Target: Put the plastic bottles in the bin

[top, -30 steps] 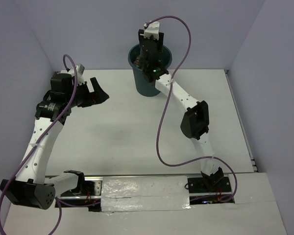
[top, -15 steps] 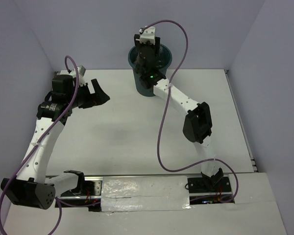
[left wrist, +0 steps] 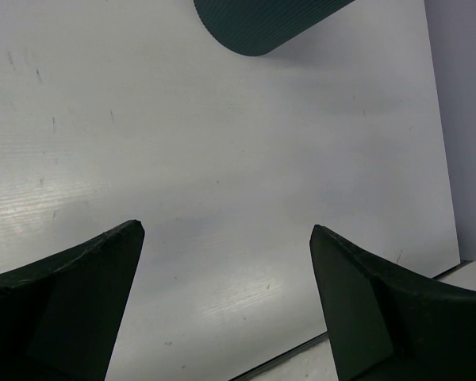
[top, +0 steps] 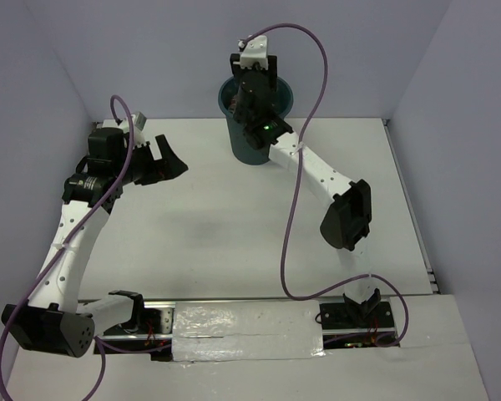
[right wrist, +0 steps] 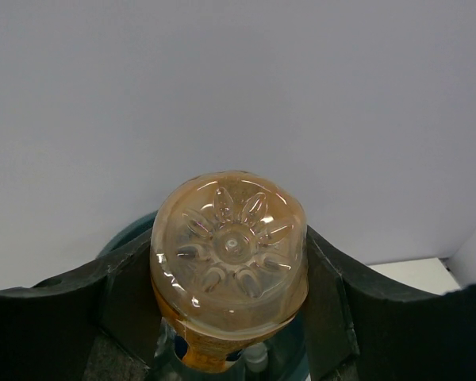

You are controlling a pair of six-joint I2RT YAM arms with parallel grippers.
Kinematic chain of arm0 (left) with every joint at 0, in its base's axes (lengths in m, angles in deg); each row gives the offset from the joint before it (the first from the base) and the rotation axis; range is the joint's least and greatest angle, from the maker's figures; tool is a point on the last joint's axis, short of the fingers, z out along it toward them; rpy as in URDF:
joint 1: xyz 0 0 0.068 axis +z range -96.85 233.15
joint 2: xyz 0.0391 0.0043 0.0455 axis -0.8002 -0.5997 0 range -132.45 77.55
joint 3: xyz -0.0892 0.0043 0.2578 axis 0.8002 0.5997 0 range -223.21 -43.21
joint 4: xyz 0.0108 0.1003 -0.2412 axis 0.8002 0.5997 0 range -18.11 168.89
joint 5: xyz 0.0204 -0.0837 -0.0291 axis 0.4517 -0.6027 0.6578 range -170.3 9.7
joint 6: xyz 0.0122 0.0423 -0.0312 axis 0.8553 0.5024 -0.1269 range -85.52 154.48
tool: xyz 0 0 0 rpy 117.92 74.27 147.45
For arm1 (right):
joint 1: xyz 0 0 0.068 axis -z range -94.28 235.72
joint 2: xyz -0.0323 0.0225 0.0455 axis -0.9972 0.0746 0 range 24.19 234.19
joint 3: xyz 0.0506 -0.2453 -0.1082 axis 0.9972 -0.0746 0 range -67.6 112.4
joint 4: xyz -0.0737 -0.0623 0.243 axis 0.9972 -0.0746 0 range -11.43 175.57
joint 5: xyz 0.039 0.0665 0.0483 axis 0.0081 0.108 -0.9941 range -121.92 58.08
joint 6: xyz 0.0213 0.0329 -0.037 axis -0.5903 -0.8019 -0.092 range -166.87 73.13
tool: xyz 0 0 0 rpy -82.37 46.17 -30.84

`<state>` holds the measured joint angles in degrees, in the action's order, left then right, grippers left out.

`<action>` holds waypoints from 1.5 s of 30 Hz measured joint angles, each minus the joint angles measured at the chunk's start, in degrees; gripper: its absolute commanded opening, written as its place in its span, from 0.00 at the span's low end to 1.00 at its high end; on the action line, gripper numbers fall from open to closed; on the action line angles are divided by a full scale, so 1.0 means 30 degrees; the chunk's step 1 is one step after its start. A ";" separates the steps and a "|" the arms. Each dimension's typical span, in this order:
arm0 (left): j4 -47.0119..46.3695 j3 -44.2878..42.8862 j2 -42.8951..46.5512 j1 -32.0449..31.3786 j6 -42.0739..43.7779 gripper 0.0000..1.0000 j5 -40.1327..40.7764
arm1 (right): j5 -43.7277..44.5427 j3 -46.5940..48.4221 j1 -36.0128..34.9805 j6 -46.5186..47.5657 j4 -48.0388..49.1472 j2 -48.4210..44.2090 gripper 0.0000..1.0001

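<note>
right gripper (right wrist: pixel 228 243): closed on an orange bottle (right wrist: pixel 229 279) with its fingers held wide apart, one dark finger pressing each side of it.
orange bottle: only its petal-moulded base faces the wrist camera; the rest runs down out of sight, with the neck, cap and label hidden. in the overhead view it cannot be made out behind the wrist.
bin (top: pixel 252 144): dark teal, upper centre of the overhead view, standing on the table (top: pixel 209 213) against the back wall (top: pixel 175 50). the right gripper (top: pixel 249 90) hangs over its mouth and covers most of the opening.
bin in right wrist view: only slivers of rim (right wrist: pixel 125 235) show beside the fingers. something pale sits below the bottle, too cramped to identify.
left gripper (top: pixel 169 159): centre left, jaws spread wide, holding nothing.
left wrist view: left gripper (left wrist: pixel 226 232) above bare table (left wrist: pixel 222 151); the bin (left wrist: pixel 262 22) is cut off by the top edge.
</note>
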<state>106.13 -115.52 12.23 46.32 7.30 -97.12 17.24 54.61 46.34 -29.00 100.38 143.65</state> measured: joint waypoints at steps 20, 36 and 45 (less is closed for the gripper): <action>-0.0131 0.0226 0.0066 0.0000 -0.0007 0.99 -0.0364 | -0.0852 0.2543 0.0721 -0.3548 -0.3570 0.1654 0.55; -0.0284 0.0379 0.0058 0.0000 -0.0022 0.99 -0.0503 | -0.3242 0.3497 0.1297 -0.6091 -0.5093 0.2878 0.55; -0.0313 0.0379 0.0058 0.0000 -0.0022 0.99 -0.0656 | -0.3461 0.3279 0.0882 -0.4947 -0.5209 0.2878 0.59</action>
<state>105.19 -114.38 12.40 46.32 7.24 -99.08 6.86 64.45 48.99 -43.84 84.75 152.28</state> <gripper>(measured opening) 0.994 0.647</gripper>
